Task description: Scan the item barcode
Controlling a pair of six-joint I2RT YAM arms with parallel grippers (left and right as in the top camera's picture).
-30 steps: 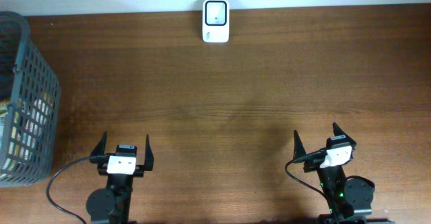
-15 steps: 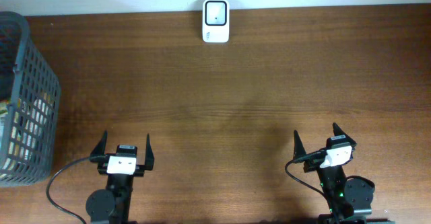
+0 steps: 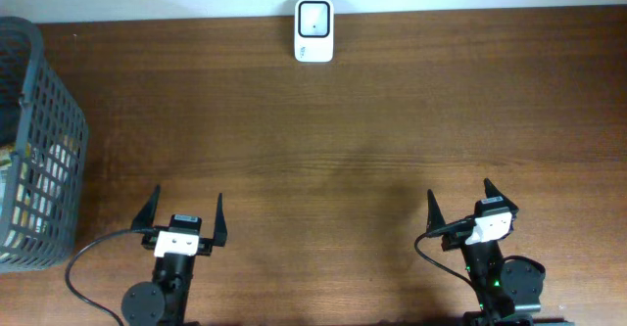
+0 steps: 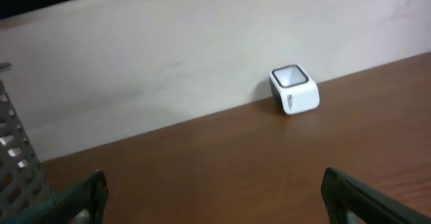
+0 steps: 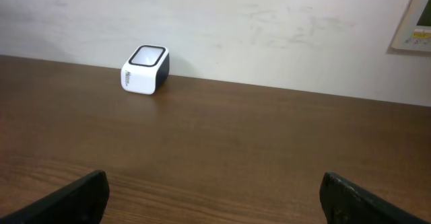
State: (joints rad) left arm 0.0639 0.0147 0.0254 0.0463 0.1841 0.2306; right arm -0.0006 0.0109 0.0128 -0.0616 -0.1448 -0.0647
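We look over a dark brown wooden table (image 3: 392,140) with fine grain running across it, its far edge meeting a pale, off-white wall (image 5: 269,29). The wall shows faint scuffs and smudges. High at its right we make out a small whitish panel (image 5: 419,21), partly cut off. Light falls soft and even.

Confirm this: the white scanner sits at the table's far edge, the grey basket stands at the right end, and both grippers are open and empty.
The grey basket stands at the table's left end, not the right; the overhead view shows it. The white scanner is at the far edge, and the left gripper and right gripper are open and empty.
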